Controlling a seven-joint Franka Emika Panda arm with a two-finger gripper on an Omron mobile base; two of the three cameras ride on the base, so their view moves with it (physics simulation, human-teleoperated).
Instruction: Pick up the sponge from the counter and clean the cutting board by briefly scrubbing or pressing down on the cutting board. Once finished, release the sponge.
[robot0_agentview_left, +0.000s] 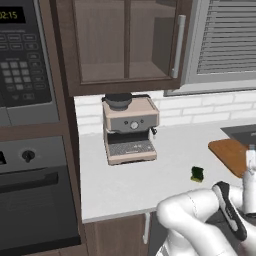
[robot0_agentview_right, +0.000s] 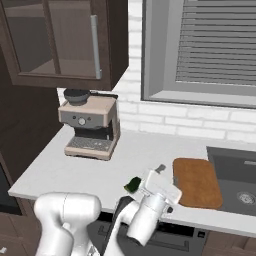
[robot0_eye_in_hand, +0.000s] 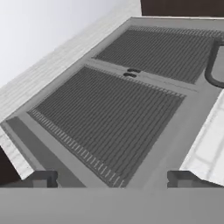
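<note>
Left base view, table (robot0_agentview_left: 125, 185): smooth pale grey-white stone slab, matte, square front edge.
Left base view, sponge (robot0_agentview_left: 197, 173): small dark green block with a yellowish side, lying on the table between the coffee machine and the cutting board, apart from both.
Left base view, cutting board (robot0_agentview_left: 230, 154): flat reddish-brown wood with a rounded corner, at the right edge, partly behind the white arm.
Left base view, coffee machine (robot0_agentview_left: 129, 128): boxy beige body, steel front panel, dark round top, ribbed drip tray.
Left base view, microwave (robot0_agentview_left: 22, 60): dark glossy face with a button grid.
Right base view, sponge (robot0_agentview_right: 133, 184): on the table just left of the arm's wrist, near the front edge.
Right base view, cutting board (robot0_agentview_right: 197, 181): rounded wooden rectangle lying beside the dark sink (robot0_agentview_right: 235, 180).
Right base view, window blinds (robot0_agentview_right: 215, 42): grey horizontal slats.
Hand view, gripper (robot0_eye_in_hand: 111, 178): two dark tips standing wide apart, nothing between them, facing the ribbed grey blinds.
</note>
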